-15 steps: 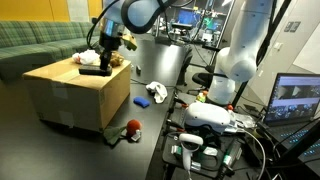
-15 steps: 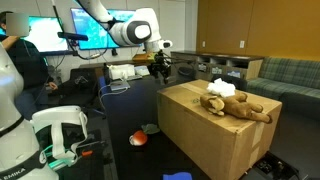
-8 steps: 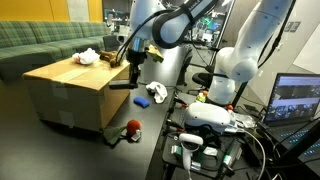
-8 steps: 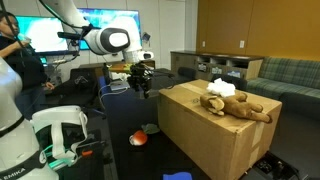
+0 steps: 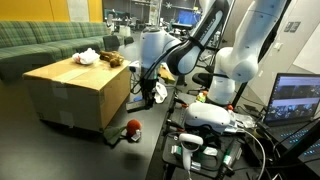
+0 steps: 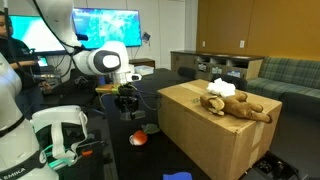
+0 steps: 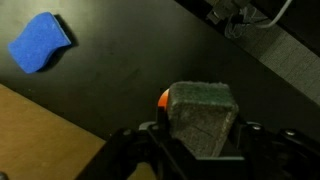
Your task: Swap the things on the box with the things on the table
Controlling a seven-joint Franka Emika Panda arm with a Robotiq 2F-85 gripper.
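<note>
My gripper point(image 7: 200, 150) is shut on a dark grey-green block point(image 7: 200, 112). In both exterior views it hangs low over the black table point(image 5: 150, 125), beside the cardboard box point(image 5: 75, 85) point(image 6: 205, 135). The gripper shows in both exterior views point(image 5: 146, 95) point(image 6: 127, 105). A brown plush toy point(image 6: 236, 105) point(image 5: 112, 59) and a white plush point(image 6: 220, 89) point(image 5: 88, 56) lie on the box. A blue sponge point(image 7: 40, 43) lies on the table. A red-orange object point(image 5: 131, 127) point(image 6: 140, 138) lies on the table; an orange bit point(image 7: 164, 98) shows behind the block.
My own white robot arm point(image 5: 235, 60) stands beside the table. Equipment and cables point(image 5: 205, 125) crowd the table's near end. A laptop screen point(image 5: 298, 100) stands at the edge. A green sofa point(image 5: 40, 40) is behind the box. A person point(image 6: 12, 40) stands by a monitor.
My gripper has carried the block off the box top, away from the box edge and down toward the table.
</note>
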